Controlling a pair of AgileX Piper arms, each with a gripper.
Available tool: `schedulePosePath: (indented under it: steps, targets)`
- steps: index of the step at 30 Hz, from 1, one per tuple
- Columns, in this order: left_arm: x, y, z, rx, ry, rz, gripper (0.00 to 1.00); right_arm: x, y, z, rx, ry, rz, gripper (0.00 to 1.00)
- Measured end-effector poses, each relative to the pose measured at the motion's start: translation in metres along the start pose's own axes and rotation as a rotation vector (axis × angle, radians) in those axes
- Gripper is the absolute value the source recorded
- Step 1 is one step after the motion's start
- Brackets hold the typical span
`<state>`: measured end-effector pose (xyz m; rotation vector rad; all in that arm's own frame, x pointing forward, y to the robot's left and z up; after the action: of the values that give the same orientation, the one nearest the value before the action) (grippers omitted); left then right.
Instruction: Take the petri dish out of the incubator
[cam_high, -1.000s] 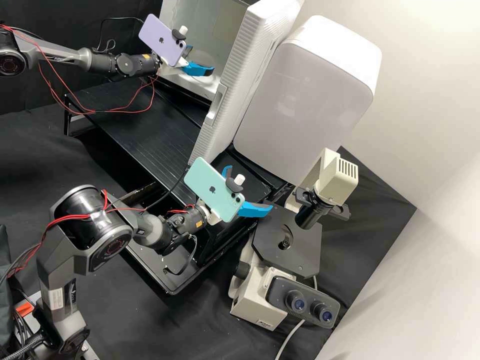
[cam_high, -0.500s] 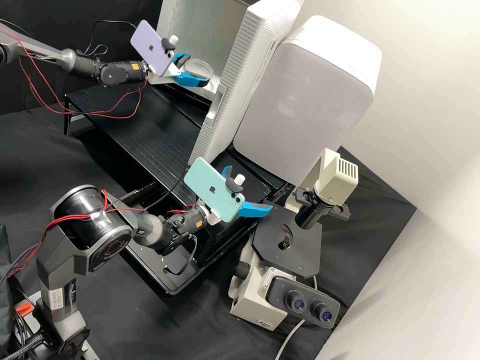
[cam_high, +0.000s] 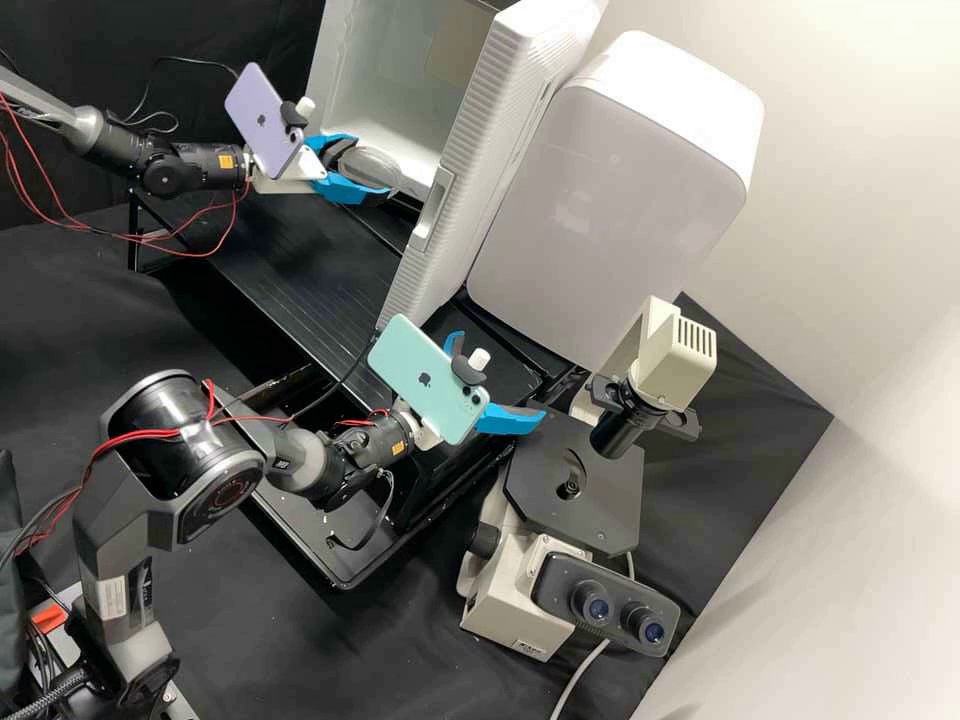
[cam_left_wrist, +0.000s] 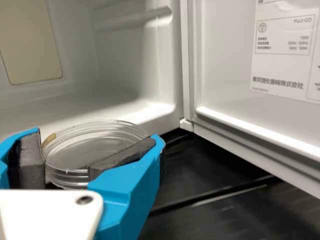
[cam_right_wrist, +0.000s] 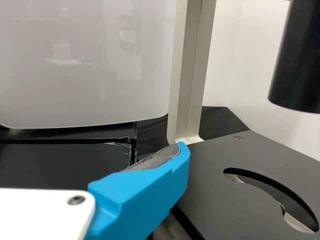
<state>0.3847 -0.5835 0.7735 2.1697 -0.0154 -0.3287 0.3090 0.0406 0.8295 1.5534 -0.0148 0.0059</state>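
Two arms, one busy: left gripper (cam_high: 345, 182) is clamped on the petri dish (cam_high: 374, 166), pads on opposite sides of the rim, dish level. Sensible, since a side grip on the rim holds it flat. Dish is at the mouth of the incubator (cam_high: 400, 70), low, just by the front lip of the chamber floor and above the black shelf (cam_high: 290, 260). I'd call it barely out and not yet set down anywhere. Door (cam_high: 610, 190) is swung wide, so the exit path looks free. Right gripper (cam_high: 500, 398) hangs low by the door's bottom corner, over the edge of the microscope stage (cam_high: 570, 490), jaws apparently apart with nothing between; probably parked clear of the path. Next move wants a straight, level pull back. Smooth plastic, so slip is the risk
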Motion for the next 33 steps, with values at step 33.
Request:
schedulePosePath:
  steps: [33]
  targets:
    - [-0.096, -0.066, 0.022, 0.079, -0.199, -0.100, 0.00, 0.000, 0.000, 0.000, 0.000, 0.000, 0.000, 1.00]
